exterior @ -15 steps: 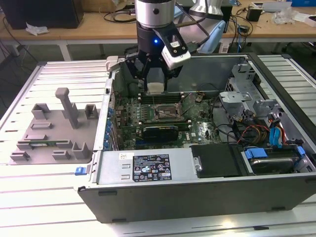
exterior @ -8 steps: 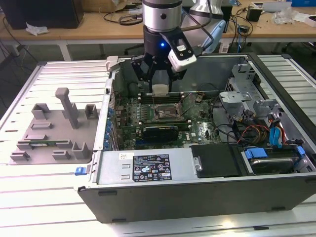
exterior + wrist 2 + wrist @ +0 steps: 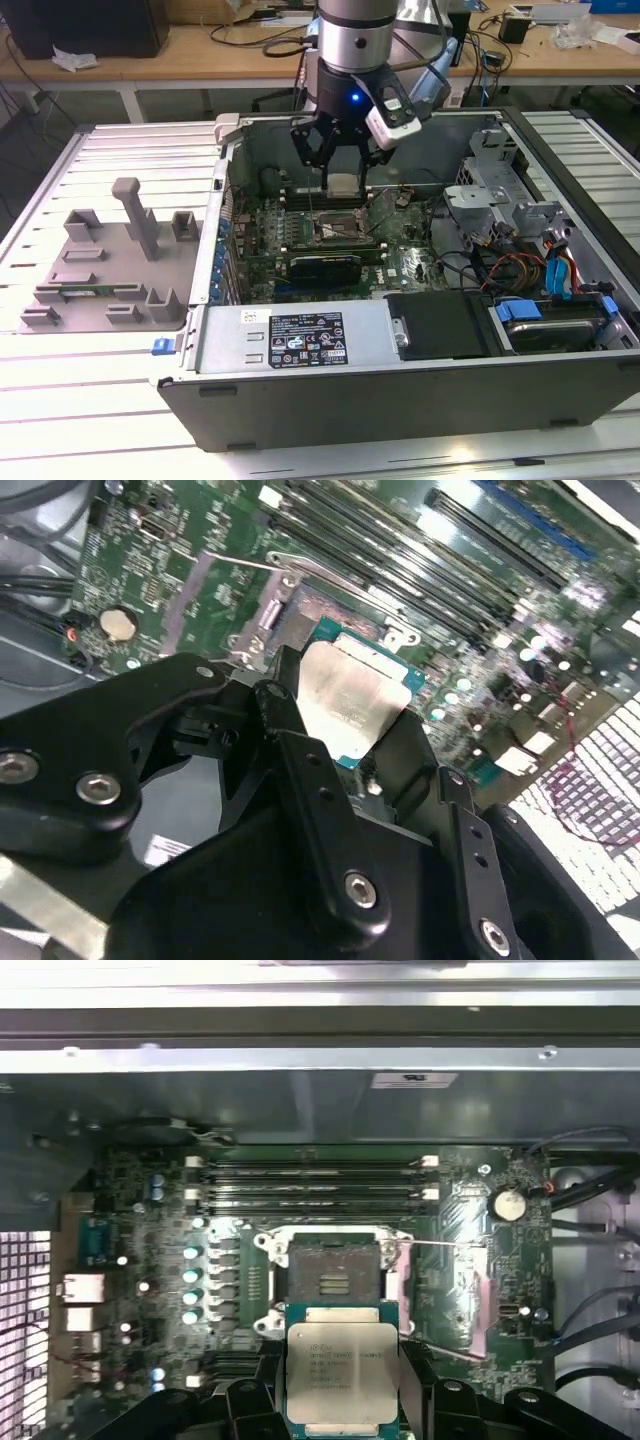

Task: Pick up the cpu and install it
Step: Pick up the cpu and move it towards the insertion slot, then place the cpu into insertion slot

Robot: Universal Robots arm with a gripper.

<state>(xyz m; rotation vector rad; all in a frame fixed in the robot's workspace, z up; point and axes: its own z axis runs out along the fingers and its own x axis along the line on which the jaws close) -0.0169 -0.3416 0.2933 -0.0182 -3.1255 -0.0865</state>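
Slatted white table (image 3: 100, 400), cluttered wooden benches (image 3: 180, 62) behind it. Open case (image 3: 400, 395) lies on its side mid-table.

Gripper (image 3: 343, 178): inside the case mouth, pointing down, fingers clamped on the cpu (image 3: 343, 184) by two opposite edges. Cpu held flat, silver top up, green rim showing in the second wrist view. It hangs above the board (image 3: 262, 240), clear of it, not seated.

Socket (image 3: 330, 1270): close under the cpu, open, dark contact field bare. Its plate (image 3: 450, 1295) is swung aside, thin lever raised.

Further out, on the board:
- four long memory slots (image 3: 310, 1185) just beside the socket, toward the case's far wall
- coin cell (image 3: 510, 1203) near the plate
- black card (image 3: 325, 267) standing on the socket's near side in the exterior view

Rest of the case:
- power supply (image 3: 290, 340) with a label along the near wall
- black drive bay (image 3: 445, 325) beside it
- loose bundle of red, orange and blue cables (image 3: 535, 272) in the compartment on the exterior view's right

Outside the case, on the exterior view's left: grey fixture (image 3: 110, 265) with upright posts and slots. Its slots hold a thin green circuit board.
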